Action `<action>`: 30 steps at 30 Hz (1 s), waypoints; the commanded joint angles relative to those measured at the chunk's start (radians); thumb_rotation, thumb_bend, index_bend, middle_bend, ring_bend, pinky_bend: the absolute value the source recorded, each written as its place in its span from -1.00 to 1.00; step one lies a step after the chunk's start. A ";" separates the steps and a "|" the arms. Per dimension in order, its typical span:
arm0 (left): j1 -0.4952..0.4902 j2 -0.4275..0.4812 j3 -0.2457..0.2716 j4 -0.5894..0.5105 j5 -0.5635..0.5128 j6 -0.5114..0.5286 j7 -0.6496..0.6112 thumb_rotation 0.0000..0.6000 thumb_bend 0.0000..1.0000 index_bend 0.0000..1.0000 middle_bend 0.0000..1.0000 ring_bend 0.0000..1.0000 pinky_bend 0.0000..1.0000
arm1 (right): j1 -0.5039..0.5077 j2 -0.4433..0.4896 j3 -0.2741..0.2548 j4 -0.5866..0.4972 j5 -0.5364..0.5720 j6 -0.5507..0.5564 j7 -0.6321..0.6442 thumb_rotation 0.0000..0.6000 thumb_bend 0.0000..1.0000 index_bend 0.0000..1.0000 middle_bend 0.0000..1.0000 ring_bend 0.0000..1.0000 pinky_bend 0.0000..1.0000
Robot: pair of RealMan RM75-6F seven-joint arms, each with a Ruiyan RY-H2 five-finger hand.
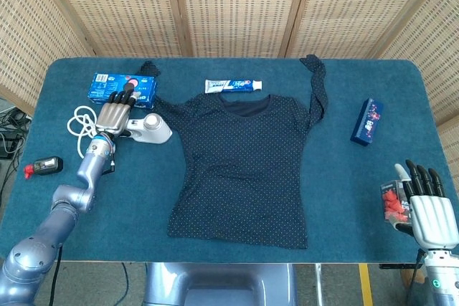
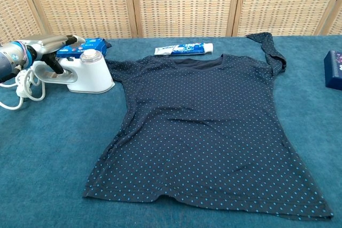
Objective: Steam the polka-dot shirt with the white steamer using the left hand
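Note:
The dark polka-dot shirt [image 1: 244, 155] [image 2: 206, 126] lies flat in the middle of the blue table, sleeves spread up and outward. Just off its left sleeve stands the white steamer [image 1: 152, 129] [image 2: 91, 74], base on the cloth-covered table and its nose at the sleeve's edge. My left hand [image 1: 115, 115] [image 2: 41, 46] lies over the steamer's handle with its fingers still open, thumb hooked underneath. At the front right corner my right hand [image 1: 429, 209] hovers with its fingers straight and apart, holding nothing.
A white cord [image 1: 77, 121] [image 2: 24, 84] coils to the left of the steamer. A blue snack box [image 1: 123, 85] [image 2: 85, 46] and a toothpaste tube [image 1: 233, 86] [image 2: 184, 49] lie at the back. A dark blue box [image 1: 366, 121] [image 2: 334, 69], a red packet [image 1: 391, 206] and a black-and-red gadget [image 1: 43, 166] lie around.

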 commanded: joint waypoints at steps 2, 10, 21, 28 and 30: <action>-0.009 -0.011 -0.003 0.021 -0.003 -0.013 -0.005 1.00 -0.15 -1.00 -1.00 -1.00 -1.00 | 0.000 0.001 -0.001 -0.001 -0.002 0.000 0.001 1.00 -1.00 -1.00 -1.00 -1.00 -1.00; -0.010 -0.037 -0.004 0.055 -0.003 0.012 0.020 1.00 -0.11 -1.00 -1.00 -0.99 -1.00 | 0.002 -0.003 -0.001 0.000 0.000 0.000 -0.009 1.00 -1.00 -1.00 -1.00 -1.00 -1.00; 0.013 -0.048 -0.002 0.067 0.009 0.116 -0.009 1.00 -0.02 -0.56 -0.48 -0.34 -0.58 | 0.002 0.000 -0.005 -0.002 -0.006 0.001 -0.003 1.00 -1.00 -1.00 -1.00 -1.00 -1.00; 0.020 -0.041 0.006 0.054 0.020 0.134 -0.024 1.00 0.00 0.06 -0.13 -0.03 -0.10 | 0.001 0.002 -0.008 -0.006 -0.011 0.004 -0.002 1.00 -1.00 -1.00 -1.00 -1.00 -1.00; 0.023 -0.040 0.004 0.052 0.019 0.141 -0.027 1.00 0.03 0.22 -0.03 0.04 0.07 | 0.001 0.002 -0.009 -0.007 -0.012 0.003 -0.003 1.00 -1.00 -1.00 -1.00 -1.00 -1.00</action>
